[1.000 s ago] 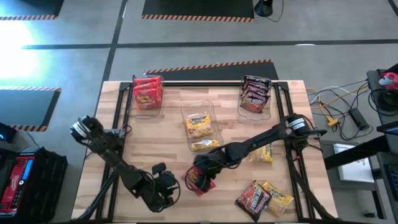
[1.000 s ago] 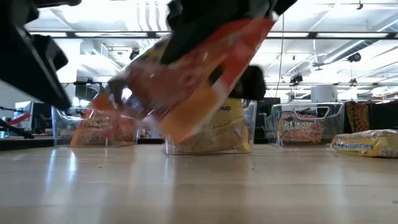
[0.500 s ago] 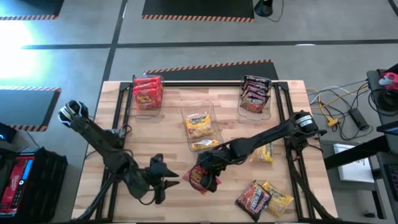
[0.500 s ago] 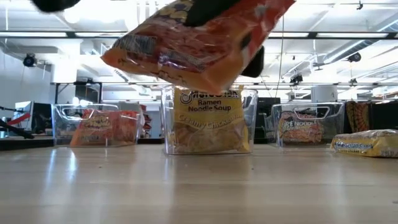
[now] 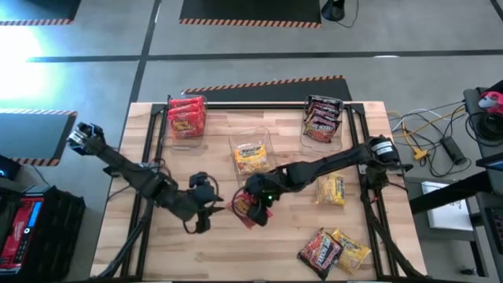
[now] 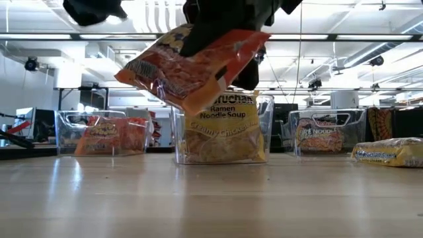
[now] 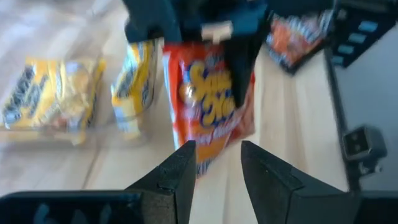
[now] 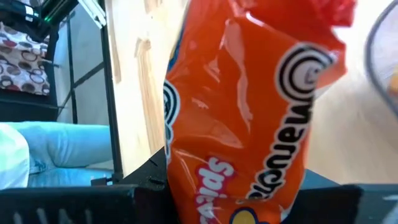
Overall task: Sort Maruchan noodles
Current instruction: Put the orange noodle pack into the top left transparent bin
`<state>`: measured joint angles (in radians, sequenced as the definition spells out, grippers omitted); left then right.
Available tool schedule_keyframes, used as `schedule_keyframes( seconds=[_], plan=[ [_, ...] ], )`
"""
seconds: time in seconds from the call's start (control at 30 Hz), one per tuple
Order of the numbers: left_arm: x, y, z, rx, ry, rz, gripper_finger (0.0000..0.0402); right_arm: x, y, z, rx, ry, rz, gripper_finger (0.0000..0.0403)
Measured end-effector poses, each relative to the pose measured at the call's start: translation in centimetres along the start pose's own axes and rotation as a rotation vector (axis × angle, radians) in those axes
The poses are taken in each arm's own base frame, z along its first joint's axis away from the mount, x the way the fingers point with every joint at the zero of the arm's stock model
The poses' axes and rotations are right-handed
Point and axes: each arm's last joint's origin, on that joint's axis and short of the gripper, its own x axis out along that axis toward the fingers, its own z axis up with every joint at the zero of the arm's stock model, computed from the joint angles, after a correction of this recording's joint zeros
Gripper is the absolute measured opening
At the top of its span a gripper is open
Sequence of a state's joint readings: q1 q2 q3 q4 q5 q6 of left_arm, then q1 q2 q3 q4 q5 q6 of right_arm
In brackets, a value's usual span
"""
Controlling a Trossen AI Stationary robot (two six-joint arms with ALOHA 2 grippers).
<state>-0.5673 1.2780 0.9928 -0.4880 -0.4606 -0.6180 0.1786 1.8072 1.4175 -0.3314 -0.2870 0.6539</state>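
A red Maruchan noodle packet hangs above the table's near middle, with my right gripper shut on it. My left gripper hovers just left of it, open, with nothing between its fingers; its wrist view shows the packet straight ahead. Three clear bins stand at the back: one with red packets, one with yellow packets, one with dark packets. Loose packets lie flat on the right: a yellow one, a dark one and another yellow one. My right gripper holds the red packet by its upper end, coming slanting down from the table's right. From above, the gripper covers the packet's upper end, so the pinch itself is hidden. The packet juts out tilted below and ahead of the gripper, clear of the table.
Black rails run along the table's left and right sides. Bare wood lies between the bins and the near edge on the left. The yellow bin stands just behind the held packet.
My left gripper has risen and gone toward the far edge, ending beside the red packet. My right gripper has carried the packet up and a little toward the far edge; the packet, steeply tilted low over the table before, now hangs higher.
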Motion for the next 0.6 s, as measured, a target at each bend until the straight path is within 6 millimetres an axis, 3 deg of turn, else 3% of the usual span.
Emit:
schedule_keyframes(
  seconds=[0.1, 0.23, 0.43, 0.6],
  plan=[
    [-0.5, 0.9, -0.7, 0.010, 0.019, -0.006, 0.0111, -0.3, -0.3, 0.6, -0.003, -0.015, -0.002, 0.0123],
    [-1.5, 2.4, -2.2, -0.070, -0.105, -0.049, 0.0111, -1.0, -0.1, 1.8, -0.025, -0.053, 0.012, 0.0123],
    [-1.2, 4.5, -5.0, -0.162, -0.275, -0.133, 0.0111, -1.9, 1.0, 3.1, -0.088, -0.099, 0.037, 0.0123],
    [-1.6, 5.0, -5.0, -0.169, -0.299, -0.133, 0.0115, -2.1, 1.1, 3.1, -0.087, -0.080, 0.028, 0.0123]
  ],
)
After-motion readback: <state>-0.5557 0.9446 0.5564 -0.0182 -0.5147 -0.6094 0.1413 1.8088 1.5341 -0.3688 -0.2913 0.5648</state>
